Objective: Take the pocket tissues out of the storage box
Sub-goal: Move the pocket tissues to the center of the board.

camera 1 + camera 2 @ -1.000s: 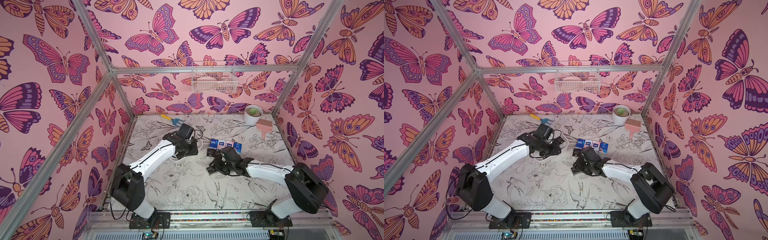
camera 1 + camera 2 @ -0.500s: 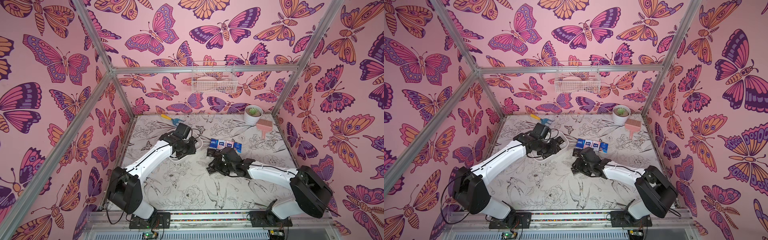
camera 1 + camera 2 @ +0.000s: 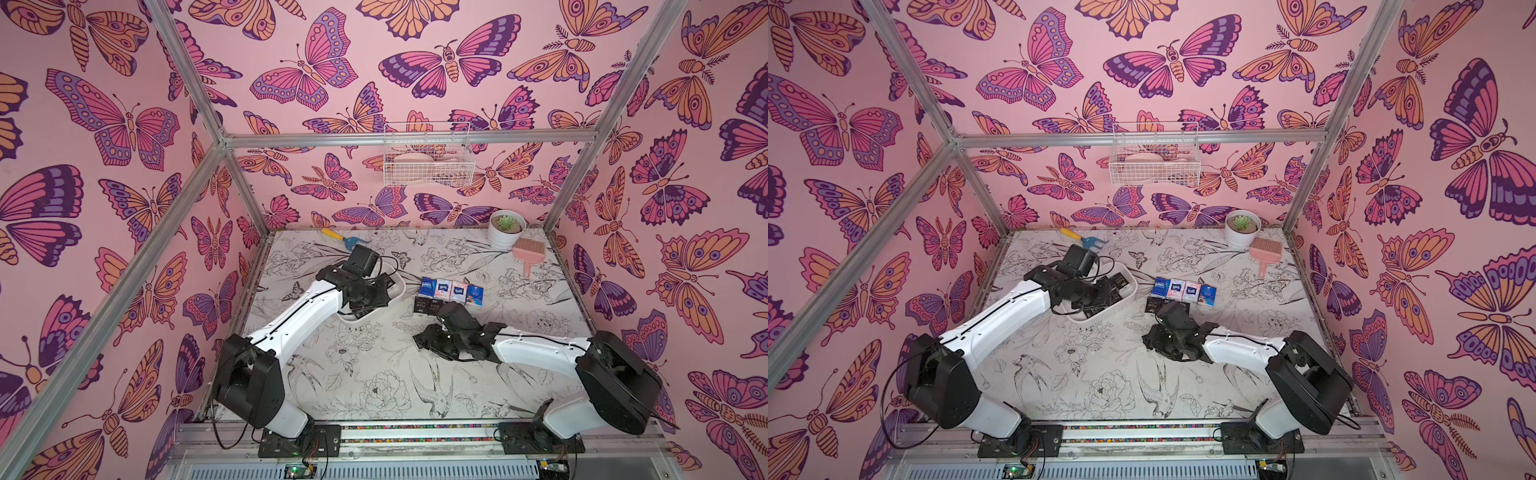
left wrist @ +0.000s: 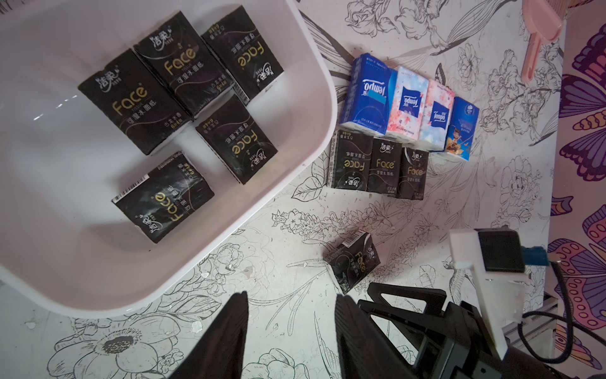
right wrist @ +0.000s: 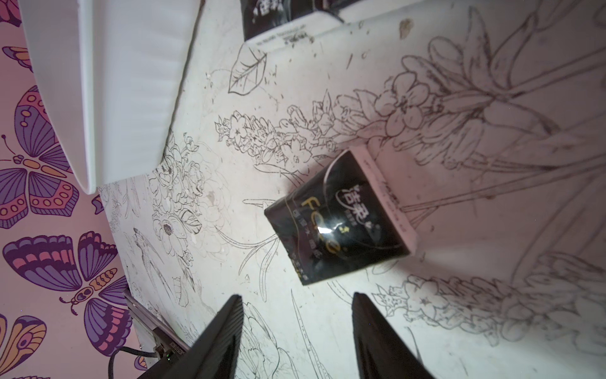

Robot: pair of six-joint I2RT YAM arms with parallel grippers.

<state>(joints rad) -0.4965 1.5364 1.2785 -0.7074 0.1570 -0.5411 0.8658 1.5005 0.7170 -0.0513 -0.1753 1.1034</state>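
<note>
Packets of pocket tissues (image 4: 183, 108) number five, all black, inside the white storage box (image 4: 98, 262), by our count from the left wrist view. They lie flat on its floor, some touching. Outside, on the flower-printed table (image 3: 374, 382) just beside the box, we see eight more: a tight row of blue, white and pink packets (image 4: 410, 108), a row of three black packets (image 4: 380, 170) touching it, and a lone black packet (image 5: 337, 223) lying apart, nearer the arms. The left gripper (image 4: 290, 315) hangs by the box's rim with jaws parted and nothing between them. The right gripper (image 5: 295, 328) is likewise released and empty, the lone black packet just ahead of its fingertips. We judge the job over half done, with five packets to lift out and the stray one perhaps to be lined up.
</note>
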